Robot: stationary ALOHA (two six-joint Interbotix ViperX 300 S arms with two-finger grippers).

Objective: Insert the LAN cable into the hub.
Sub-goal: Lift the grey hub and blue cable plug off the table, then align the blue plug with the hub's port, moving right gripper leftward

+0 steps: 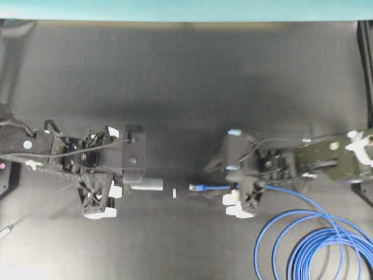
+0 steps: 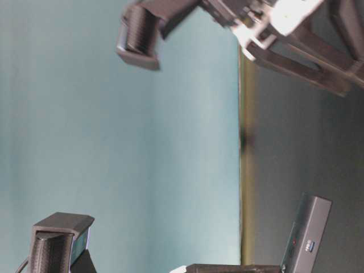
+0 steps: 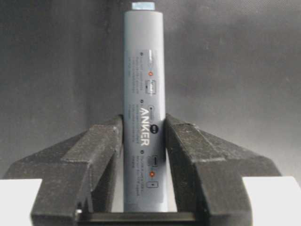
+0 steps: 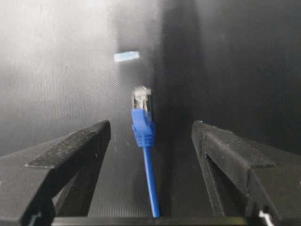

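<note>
Black jaws fill the bottom of both wrist views, so start with the arms. Left gripper (image 3: 143, 155) is clamped on the hub (image 3: 143, 94), fingers (image 3: 106, 150) pressed to both long sides of that slim grey bar, which sticks straight out past the fingertips. From overhead the hub's free end (image 1: 147, 184) juts out of the left gripper (image 1: 129, 185) toward the middle of the dark mat (image 1: 186, 87).

Over to the right gripper (image 4: 150, 136): jaws spread wide, nothing between them gripped. The LAN cable (image 4: 148, 174) runs up the gap, touching neither finger, its blue boot and clear plug (image 4: 141, 100) lying just ahead of the fingertips. Overhead, the plug (image 1: 197, 188) sits just beyond the right gripper (image 1: 233, 185), pointing at the hub, with the loose coils (image 1: 317, 245) piled in the bottom right corner.

Smallest thing out there: a tiny pale-blue strip (image 1: 175, 192) on the mat between plug and hub.

My read: this is the pickup of the cable, not yet the insertion. Next, the right jaws need to close on the boot just behind the plug, squarely, then line it up with the port at the hub's end.
</note>
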